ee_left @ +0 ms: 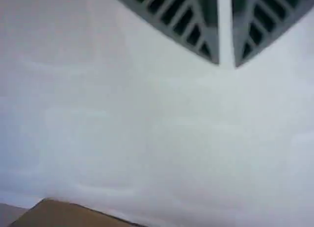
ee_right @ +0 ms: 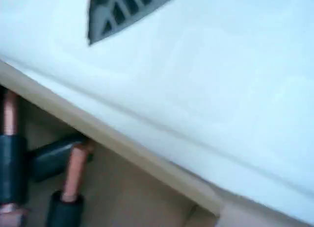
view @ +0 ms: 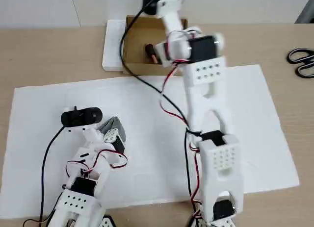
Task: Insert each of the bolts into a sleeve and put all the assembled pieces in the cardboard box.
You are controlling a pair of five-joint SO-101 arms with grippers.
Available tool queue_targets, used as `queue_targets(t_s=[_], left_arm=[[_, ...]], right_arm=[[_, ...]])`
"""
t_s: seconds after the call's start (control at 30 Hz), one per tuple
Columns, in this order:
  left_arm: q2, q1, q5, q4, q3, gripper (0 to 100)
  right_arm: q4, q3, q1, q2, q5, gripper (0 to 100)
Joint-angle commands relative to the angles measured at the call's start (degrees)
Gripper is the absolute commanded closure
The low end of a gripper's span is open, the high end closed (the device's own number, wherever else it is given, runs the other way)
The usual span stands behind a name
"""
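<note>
Hovering low over the white paper sheet (view: 147, 129), the left gripper (ee_left: 225, 28) has its grey ribbed fingers (ee_left: 189, 21) pressed almost together, with a thin slit between them and nothing in it. In the high view it sits over the sheet's near left part, well apart from the open brown cardboard box (view: 136, 38).

The right arm stretches across the sheet to that box, which stands at the far edge beside a flat white slab (view: 112, 45) on the light wooden table (view: 49, 50). The right gripper (ee_right: 115, 13) is just beside the box's rim, over the paper; I cannot tell whether it is spread or closed.

Inside the box lie copper-coloured bolts (ee_right: 73, 170) seated in short black sleeves (ee_right: 12, 163). There appear to be at least two such pieces side by side, though the wrist view is too smeared to count them surely.

A pair of black-handled scissors (view: 303, 60) lies on the table, well off to the right.
</note>
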Motion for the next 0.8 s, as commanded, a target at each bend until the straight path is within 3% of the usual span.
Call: queue_targets(t_s=[0.0, 0.23, 0.47, 0.67, 0.77], left_arm=[[-1.23, -0.26, -2.81, 2.02, -1.01, 99], [-1.32, -0.97, -4.92, 10.46, -4.0, 99], [-8.0, -11.25, -5.19, 18.73, -4.09, 99], [-31.03, -18.02, -9.41, 38.86, -3.65, 99], [-36.66, -21.1, -11.16, 46.24, -3.91, 99]], right_arm=[[1.63, 6.68, -0.57, -14.81, -2.29, 70.0], [0.57, 56.97, -0.66, -52.0, -8.62, 70.0], [-9.27, 97.76, -0.31, -87.43, -8.88, 70.0], [-22.55, 134.95, -0.13, -115.91, -8.88, 70.0], [-26.51, 141.89, -0.22, -130.07, -8.53, 70.1]])
